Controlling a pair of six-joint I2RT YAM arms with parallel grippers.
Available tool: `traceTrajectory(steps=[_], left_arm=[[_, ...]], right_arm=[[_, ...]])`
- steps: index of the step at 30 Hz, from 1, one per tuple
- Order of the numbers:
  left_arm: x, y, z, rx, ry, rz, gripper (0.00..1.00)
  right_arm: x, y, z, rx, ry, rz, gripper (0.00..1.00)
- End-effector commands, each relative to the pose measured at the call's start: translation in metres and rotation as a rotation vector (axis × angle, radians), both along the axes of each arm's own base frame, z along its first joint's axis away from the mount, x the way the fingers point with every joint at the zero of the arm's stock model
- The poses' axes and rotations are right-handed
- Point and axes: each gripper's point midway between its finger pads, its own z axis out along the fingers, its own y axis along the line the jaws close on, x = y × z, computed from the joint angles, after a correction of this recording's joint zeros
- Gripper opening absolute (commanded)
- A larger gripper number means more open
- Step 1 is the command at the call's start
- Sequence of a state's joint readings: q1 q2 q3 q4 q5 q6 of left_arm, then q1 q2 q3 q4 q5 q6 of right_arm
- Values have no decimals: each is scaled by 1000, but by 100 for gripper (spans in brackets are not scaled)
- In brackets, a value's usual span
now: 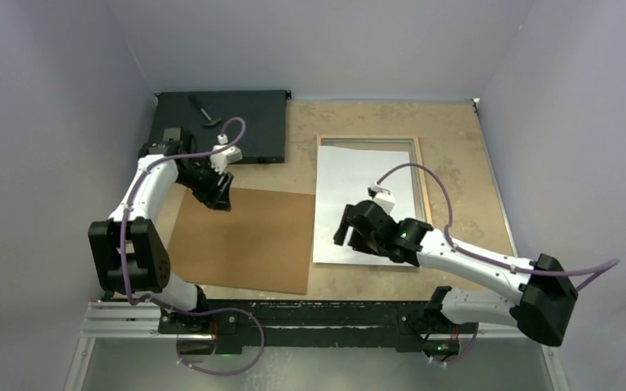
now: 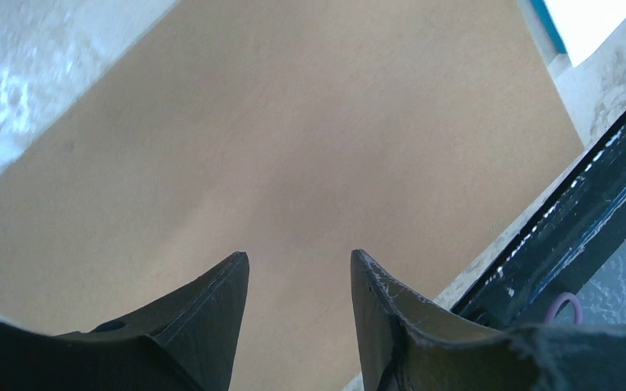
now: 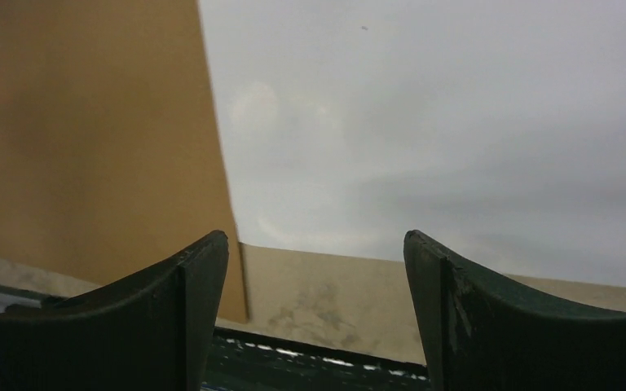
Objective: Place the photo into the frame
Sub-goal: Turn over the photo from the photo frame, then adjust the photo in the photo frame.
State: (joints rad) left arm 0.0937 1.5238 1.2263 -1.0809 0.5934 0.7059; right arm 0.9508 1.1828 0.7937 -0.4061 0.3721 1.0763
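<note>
The photo (image 1: 359, 191) lies white side up on the frame (image 1: 422, 175), whose light-wood border shows along the far and right sides. The photo sits slightly askew, and its near edge reaches past the wood that shows. My right gripper (image 1: 347, 230) hovers just above the photo's near-left part, open, with nothing between its fingers. In the right wrist view the gripper (image 3: 316, 244) frames bare table, with the white photo (image 3: 456, 122) beyond. My left gripper (image 1: 217, 195) hangs open and empty over the far edge of the brown backing panel (image 1: 244, 240), which fills the left wrist view behind the gripper (image 2: 300, 261).
A flat black box (image 1: 244, 122) with a hammer on it sits at the back left, just behind the left arm. The backing panel (image 3: 90, 138) lies close beside the photo's left edge. The black base rail (image 2: 587, 204) runs along the table's near edge.
</note>
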Motion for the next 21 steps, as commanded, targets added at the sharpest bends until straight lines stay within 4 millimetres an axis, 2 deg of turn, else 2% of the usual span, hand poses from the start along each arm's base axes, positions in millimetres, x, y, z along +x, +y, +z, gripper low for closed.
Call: traceTrajectory(steps=[1, 3, 5, 7, 11, 16, 19, 21], left_arm=[[6, -44, -1, -15, -16, -78, 48], [7, -62, -2, -15, -22, -105, 48], [5, -81, -5, -11, -20, -144, 48], [-1, -102, -11, 1, -8, -185, 48], [-10, -135, -23, 28, -6, -257, 48], [-7, -145, -23, 11, -12, -265, 48], [-6, -147, -25, 11, -10, -262, 48], [-5, -147, -26, 12, -9, -256, 47]], right_arm=[[-13, -40, -21, -8, 117, -79, 84], [-5, -50, -16, 5, 108, -99, 85], [-8, -53, -14, 21, 128, -98, 86], [-21, -53, -16, 41, 177, -86, 86], [-61, -62, -33, 94, 313, -95, 86], [-90, -75, -45, 132, 392, -134, 87], [-93, -86, -58, 88, 400, -164, 87], [-87, -90, -62, 61, 381, -192, 87]])
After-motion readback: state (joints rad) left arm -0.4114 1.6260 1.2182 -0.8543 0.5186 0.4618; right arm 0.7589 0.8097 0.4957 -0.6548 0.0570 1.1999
